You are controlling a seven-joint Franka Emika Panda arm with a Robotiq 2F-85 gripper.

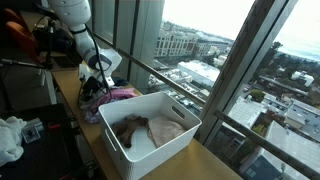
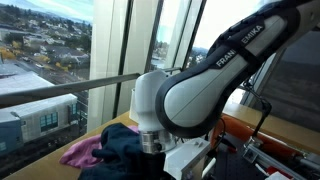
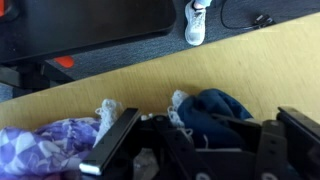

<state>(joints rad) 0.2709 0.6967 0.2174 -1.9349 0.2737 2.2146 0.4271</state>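
Observation:
My gripper (image 3: pixel 200 142) hangs open just over a pile of clothes on the wooden table (image 3: pixel 150 75). A dark blue garment (image 3: pixel 215 112) lies between the two fingers. A purple patterned cloth (image 3: pixel 40 148) lies by the left finger, with white socks (image 3: pixel 105 116) between them. In an exterior view the gripper (image 1: pixel 97 80) is low over the pink-purple cloth (image 1: pixel 120 95) at the table's far end. In an exterior view the arm (image 2: pixel 190 95) fills the frame above the blue garment (image 2: pixel 125 150) and purple cloth (image 2: pixel 85 152).
A white plastic basket (image 1: pixel 185 135) holding brownish clothes (image 1: pixel 145 130) stands on the table near the pile. Large windows with a metal rail (image 2: pixel 60 88) run along the table. White cloth (image 1: pixel 10 135) and equipment sit on the room side. A white shoe (image 3: pixel 195 22) on a person's foot stands on the floor.

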